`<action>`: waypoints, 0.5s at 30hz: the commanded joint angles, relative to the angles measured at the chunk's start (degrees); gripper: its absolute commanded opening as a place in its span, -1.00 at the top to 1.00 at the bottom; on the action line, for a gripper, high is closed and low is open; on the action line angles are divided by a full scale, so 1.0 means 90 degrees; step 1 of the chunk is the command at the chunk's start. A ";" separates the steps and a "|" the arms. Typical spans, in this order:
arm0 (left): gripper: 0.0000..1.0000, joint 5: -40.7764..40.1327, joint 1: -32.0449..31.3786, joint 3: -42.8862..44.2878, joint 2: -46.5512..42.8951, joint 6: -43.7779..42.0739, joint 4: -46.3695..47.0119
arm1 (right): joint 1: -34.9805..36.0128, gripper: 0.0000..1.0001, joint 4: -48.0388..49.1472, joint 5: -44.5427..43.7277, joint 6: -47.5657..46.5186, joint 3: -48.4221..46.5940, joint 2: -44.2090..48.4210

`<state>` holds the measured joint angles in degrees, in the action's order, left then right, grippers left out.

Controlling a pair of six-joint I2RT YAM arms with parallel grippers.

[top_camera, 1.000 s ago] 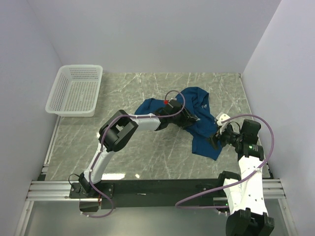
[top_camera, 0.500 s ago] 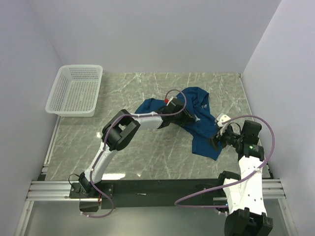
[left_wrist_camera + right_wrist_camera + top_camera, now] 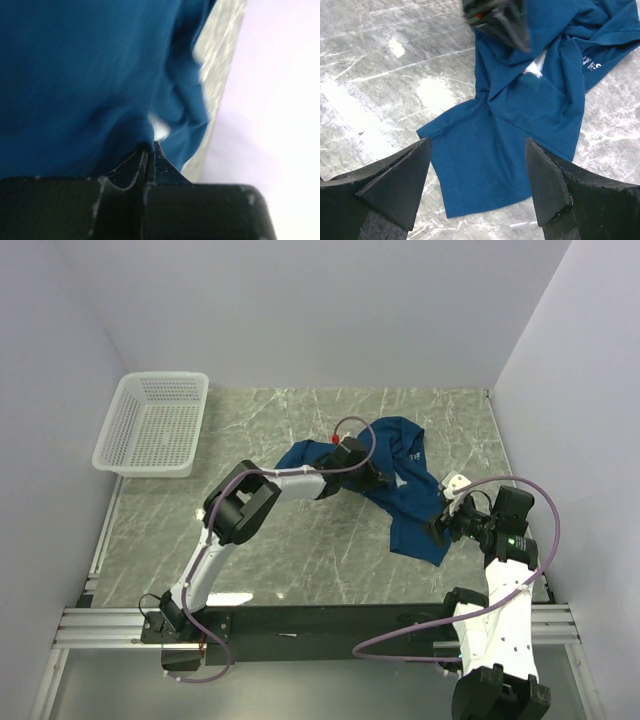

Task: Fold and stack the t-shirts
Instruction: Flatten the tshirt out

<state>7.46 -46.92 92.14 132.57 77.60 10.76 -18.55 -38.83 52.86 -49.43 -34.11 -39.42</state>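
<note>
The dark blue t-shirt lies crumpled on the marble table, right of centre, with one flat end stretched toward the near right. A sliver of its pale print shows between folds. My left gripper reaches into the bunched middle and is shut on a pinch of the blue cloth; its fingertips meet with fabric caught between them. My right gripper stands wide open well above the shirt's flat near end, holding nothing.
A white mesh basket sits at the far left of the table. White walls close in the back and both sides. The right arm's white base and purple cable stand at the near right edge.
My left gripper has closed on the shirt's bunched middle. The right gripper has stayed open in place.
</note>
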 commanded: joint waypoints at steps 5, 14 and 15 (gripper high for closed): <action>0.99 0.0781 -0.0012 -0.2486 -0.2657 -0.1813 0.0172 | -0.0176 -0.63 -0.0090 0.0152 -0.0113 -0.0058 0.0132; 0.99 0.1182 -0.0041 -0.7799 -0.8055 -0.1027 -0.1526 | -0.0244 -0.63 -0.0051 0.0191 -0.0084 -0.0068 0.0103; 0.93 0.1182 -0.0041 -0.8038 -0.9105 -0.0764 -0.2050 | -0.0244 -0.63 -0.0032 0.0181 -0.0074 -0.0087 0.0035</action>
<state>16.14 -46.98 28.25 62.48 65.04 3.64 -20.27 -39.57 53.25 -50.02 -34.11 -38.74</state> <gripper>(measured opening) 0.022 0.816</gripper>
